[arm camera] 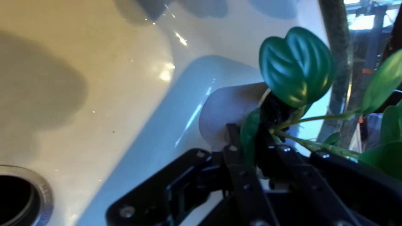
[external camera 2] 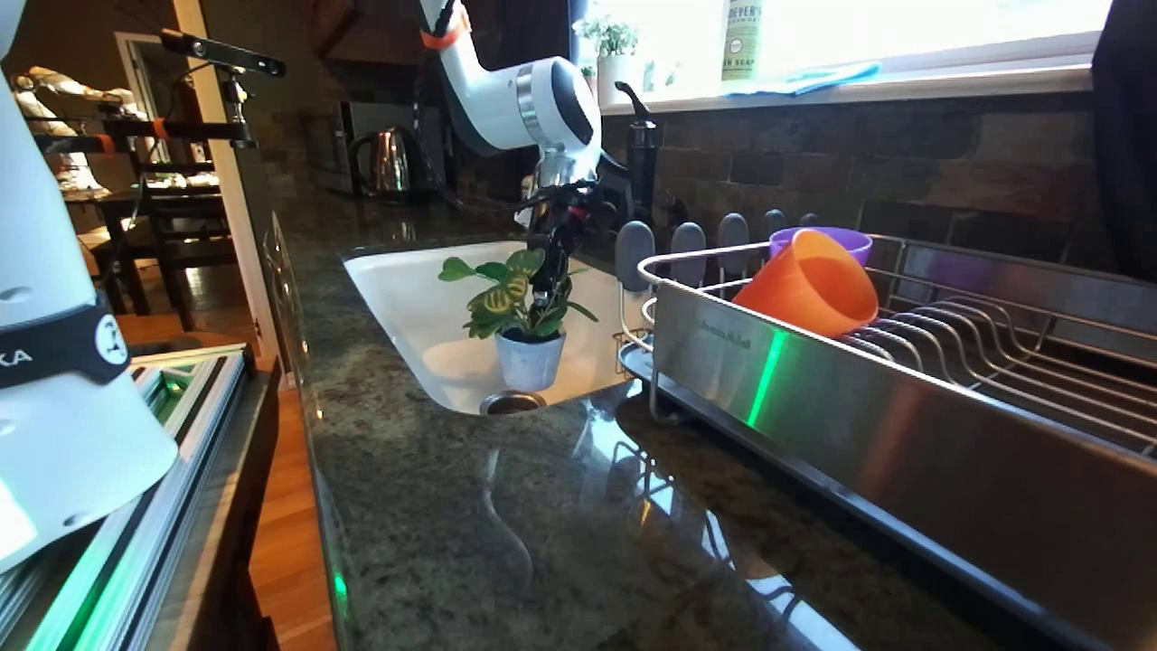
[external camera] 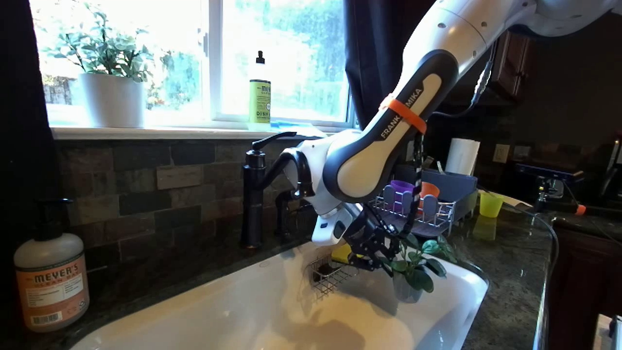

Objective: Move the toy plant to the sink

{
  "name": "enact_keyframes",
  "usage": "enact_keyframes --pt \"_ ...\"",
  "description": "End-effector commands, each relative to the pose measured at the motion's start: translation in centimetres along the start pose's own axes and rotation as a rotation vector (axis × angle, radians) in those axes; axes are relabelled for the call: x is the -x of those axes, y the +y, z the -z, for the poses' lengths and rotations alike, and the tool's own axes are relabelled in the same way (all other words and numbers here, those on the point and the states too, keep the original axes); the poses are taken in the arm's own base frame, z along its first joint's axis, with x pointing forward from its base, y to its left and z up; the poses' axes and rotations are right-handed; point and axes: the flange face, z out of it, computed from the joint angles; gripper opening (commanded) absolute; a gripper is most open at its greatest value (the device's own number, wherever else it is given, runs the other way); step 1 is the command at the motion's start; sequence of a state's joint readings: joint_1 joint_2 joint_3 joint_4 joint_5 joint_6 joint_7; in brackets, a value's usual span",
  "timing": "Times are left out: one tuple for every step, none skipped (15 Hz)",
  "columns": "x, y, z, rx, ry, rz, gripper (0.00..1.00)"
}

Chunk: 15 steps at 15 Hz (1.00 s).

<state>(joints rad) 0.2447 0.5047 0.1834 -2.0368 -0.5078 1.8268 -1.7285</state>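
A dark, mottled stone counter [external camera 2: 407, 561], polished to a gloss, is shown in both exterior views, with a white sink [external camera: 204, 321] set into it. Just beside the sink, a metal dish rack [external camera 2: 904, 443] is stood on the stone, and bright streaks of light are mirrored in the surface alongside. Near the rack a yellow-green cup [external camera: 491, 204] is placed upright. A black faucet [external camera: 252, 204] is mounted on the sink's window side, and an upright soap bottle [external camera: 51, 282] is set near the rim, well apart from the rack. Beyond the sink, a metal kettle [external camera 2: 391, 163] is seen.
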Motion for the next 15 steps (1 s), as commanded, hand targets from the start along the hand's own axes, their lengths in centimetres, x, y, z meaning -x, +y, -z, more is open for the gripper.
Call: enact_keyframes --pt "-0.7 1.4 -0.5 0.109 -0.017 -0.038 0.04" --pt "-1.0 1.8 -0.5 0.141 -0.023 -0.028 0.04" --pt "-1.3 2.2 -0.5 0.173 -0.033 -0.009 0.04" --pt "-1.6 2.6 -0.6 0.203 -0.039 0.008 0.04" --pt "-1.8 2.9 -0.9 0.227 -0.037 0.026 0.04" --pt "-2.0 3.0 -1.1 0.245 -0.020 0.059 0.04" --pt "-2.5 3.1 -1.4 0.265 0.002 0.110 0.04" --pt "-2.9 3.1 -1.7 0.267 0.011 0.155 0.04" --pt "-3.3 3.1 -2.2 0.263 0.023 0.204 0.04" --pt "-3.6 3.0 -2.6 0.250 0.033 0.257 0.04" --pt "-3.8 2.9 -3.2 0.227 0.048 0.301 0.04" --pt "-3.9 2.8 -3.8 0.196 0.061 0.331 0.04" --pt "-4.0 2.6 -4.2 0.177 0.073 0.356 0.04" --pt "-4.0 2.4 -4.8 0.140 0.074 0.359 0.04" --pt "-3.9 2.1 -5.2 0.104 0.078 0.367 0.04"
